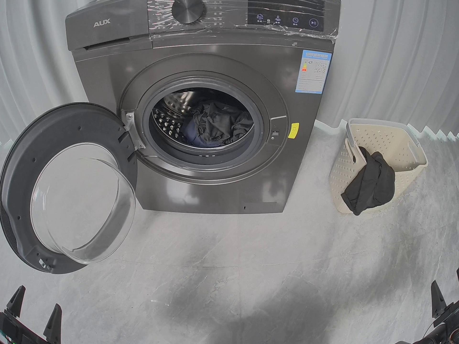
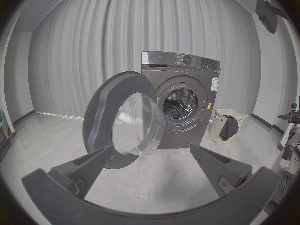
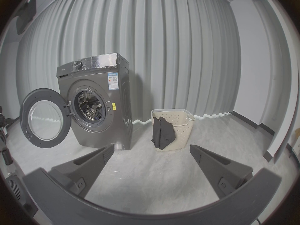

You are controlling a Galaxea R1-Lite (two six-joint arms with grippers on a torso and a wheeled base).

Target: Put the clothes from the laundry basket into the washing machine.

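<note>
Head view: the washer is dead ahead, with its door swung out to the robot's left and dark clothes already in the drum. The basket stands on the floor just right of the washer. One dark garment is draped over its near rim, hanging lengthwise down the outside. The left gripper and right gripper sit low, well apart from it.

Left wrist view: jaws spread, nothing held, and the basket is far off past the door.

Right wrist view: jaws spread and empty too, with the garment almost straight ahead between them (so I'd say the right arm is nearer for the grab).
</note>
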